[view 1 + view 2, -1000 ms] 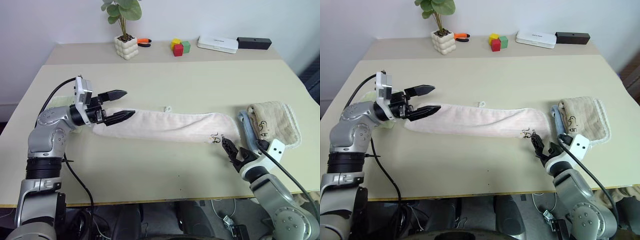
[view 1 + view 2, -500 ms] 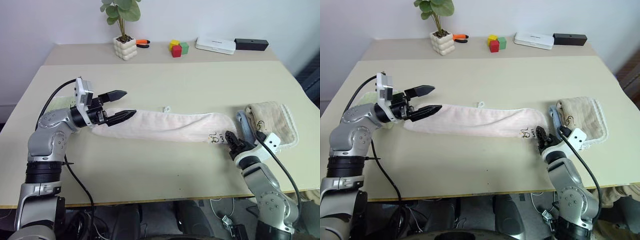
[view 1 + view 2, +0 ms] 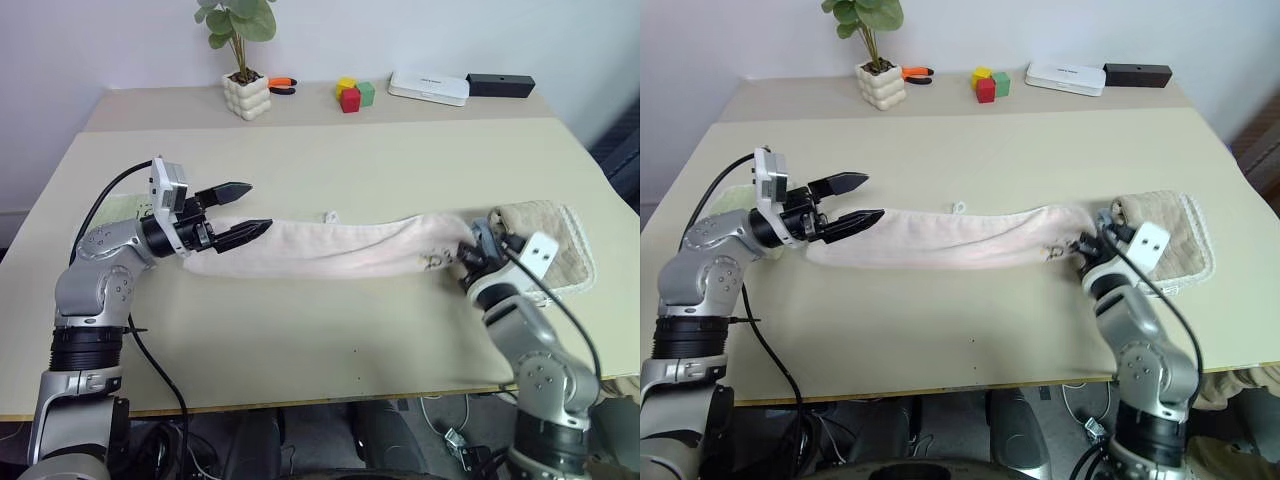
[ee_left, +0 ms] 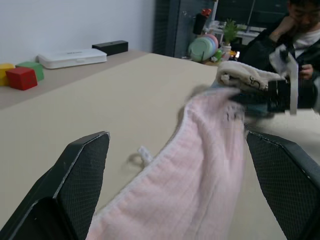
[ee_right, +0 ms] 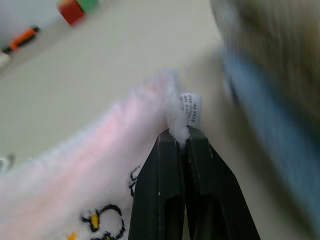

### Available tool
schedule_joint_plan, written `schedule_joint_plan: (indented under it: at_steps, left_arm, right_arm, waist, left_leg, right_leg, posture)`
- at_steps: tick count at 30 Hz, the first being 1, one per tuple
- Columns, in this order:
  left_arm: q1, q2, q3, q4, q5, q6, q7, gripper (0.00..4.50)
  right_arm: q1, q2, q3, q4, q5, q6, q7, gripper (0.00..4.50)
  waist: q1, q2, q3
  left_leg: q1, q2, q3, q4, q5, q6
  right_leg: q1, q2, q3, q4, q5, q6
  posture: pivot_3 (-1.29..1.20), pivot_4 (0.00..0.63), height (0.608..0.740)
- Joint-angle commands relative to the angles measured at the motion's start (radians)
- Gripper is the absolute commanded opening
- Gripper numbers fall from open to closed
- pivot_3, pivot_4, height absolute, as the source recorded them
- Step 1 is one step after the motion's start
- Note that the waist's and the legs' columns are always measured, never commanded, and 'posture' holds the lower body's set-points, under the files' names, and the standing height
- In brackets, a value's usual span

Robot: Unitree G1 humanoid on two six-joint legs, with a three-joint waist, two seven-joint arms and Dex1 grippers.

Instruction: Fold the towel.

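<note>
My right tool (image 5: 180,137) is clamped on the pink towel's (image 3: 330,247) corner; my left tool (image 3: 245,208) gapes wide over its far end. The towel lies stretched along the bench (image 3: 330,330), so the folding isn't done yet.

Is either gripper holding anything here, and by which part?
The right gripper pinches the pink towel at its end edge beside the white tag. The left gripper holds nothing.

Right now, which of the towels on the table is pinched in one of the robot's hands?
The long pale pink towel. The right hand is shut on its corner by the white tag; the beige folded towel beside it lies untouched.
</note>
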Motion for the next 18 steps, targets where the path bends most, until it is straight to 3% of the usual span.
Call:
schedule_joint_plan:
  at_steps: [1,6,11,18]
  left_arm:
    - [-0.016,-0.006,0.024,-0.011,-0.02,-0.013,0.001,4.5]
    - [-0.008,-0.01,0.029,-0.024,-0.021,-0.01,0.007,4.5]
    - [0.003,-0.007,0.038,-0.029,-0.02,-0.008,0.009,4.5]
    - [0.016,-0.015,0.038,-0.063,-0.026,0.001,0.026,4.5]
  right_arm:
    - [0.036,-0.124,0.153,-0.088,-0.126,-0.05,0.162,0.02]
    - [0.014,-0.207,0.253,-0.1,-0.259,-0.096,0.231,0.02]
    - [-0.053,-0.265,0.431,-0.171,-0.368,-0.103,0.344,0.02]
    - [-0.103,-0.207,0.554,-0.136,-0.441,-0.106,0.395,0.02]
  waist:
    - [0.003,0.0,0.0]
    - [0.01,0.0,0.0]
    - [0.01,0.0,0.0]
    - [0.014,-0.001,0.0]
  left_leg:
    - [0.0,0.0,0.0,0.0,0.0,0.0]
    - [-0.001,0.0,0.0,0.0,0.0,0.0]
    - [-0.001,0.0,0.0,0.0,0.0,0.0]
    - [-0.001,0.0,0.0,0.001,0.0,0.0]
  right_leg:
    - [0.0,0.0,0.0,0.0,0.0,0.0]
    - [0.0,0.0,0.0,-0.001,0.0,0.0]
    - [0.0,0.0,0.0,-0.001,0.0,0.0]
    - [0.0,-0.001,-0.001,-0.001,0.0,0.0]
  posture:
    - [0.0,0.15,0.74]
    - [0.0,0.15,0.74]
    - [0.0,0.15,0.74]
    - [0.0,0.15,0.74]
